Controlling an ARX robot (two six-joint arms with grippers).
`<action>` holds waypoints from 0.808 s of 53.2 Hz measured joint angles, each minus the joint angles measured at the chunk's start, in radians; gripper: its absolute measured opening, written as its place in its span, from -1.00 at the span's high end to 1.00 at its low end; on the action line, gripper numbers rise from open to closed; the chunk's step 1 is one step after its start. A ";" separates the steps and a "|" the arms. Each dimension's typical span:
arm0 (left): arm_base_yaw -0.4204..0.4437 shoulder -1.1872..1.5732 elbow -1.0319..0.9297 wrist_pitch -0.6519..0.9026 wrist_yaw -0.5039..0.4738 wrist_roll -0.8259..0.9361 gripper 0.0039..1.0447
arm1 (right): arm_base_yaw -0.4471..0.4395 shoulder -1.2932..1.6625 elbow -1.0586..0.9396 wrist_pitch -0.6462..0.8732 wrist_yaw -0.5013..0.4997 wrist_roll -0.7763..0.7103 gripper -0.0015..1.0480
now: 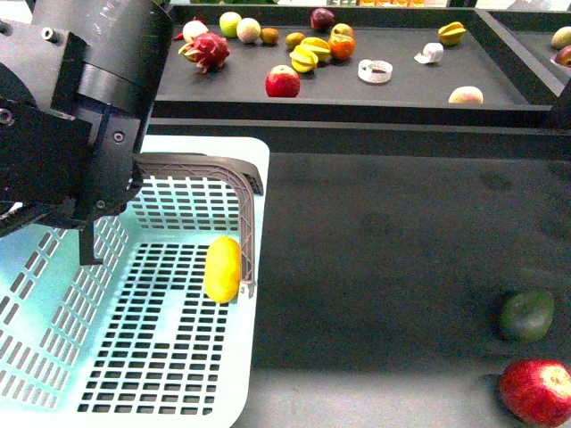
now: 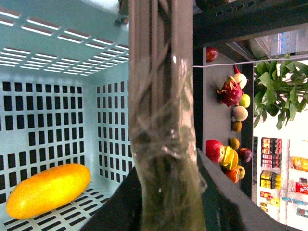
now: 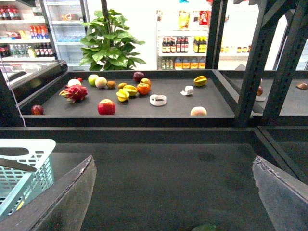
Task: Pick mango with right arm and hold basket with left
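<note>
Surface: a dark table (image 1: 375, 259) is stretching bare to the basket's right, with a raised fruit shelf (image 1: 357, 98) behind.
Basket: the turquoise basket (image 1: 53, 303) is sitting at the table's near-left corner, one grey handle (image 1: 234, 192) standing over its right wall.
Mango: the mango (image 1: 222, 268) is lying inside on the slotted floor, against the right wall, under that handle.
Left gripper: the left gripper (image 2: 166, 192) is partly open around the handle bar.
Right gripper: the right gripper (image 3: 173, 192) is hanging spread wide over bare table, holding nothing.
Edges: a green fruit (image 1: 526, 316) and red apple (image 1: 536, 391) are resting near the near-right edge.
</note>
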 joint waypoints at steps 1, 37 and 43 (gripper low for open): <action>0.002 -0.007 0.000 -0.013 -0.008 -0.001 0.39 | 0.000 0.000 0.000 0.000 0.000 0.000 -0.85; -0.063 -0.526 -0.375 0.531 -0.274 1.358 -0.85 | 0.000 0.000 0.000 0.000 0.000 0.000 -0.85; -0.016 -0.555 -0.467 0.549 -0.237 1.353 -0.85 | 0.000 0.000 0.000 0.000 0.000 0.000 -0.85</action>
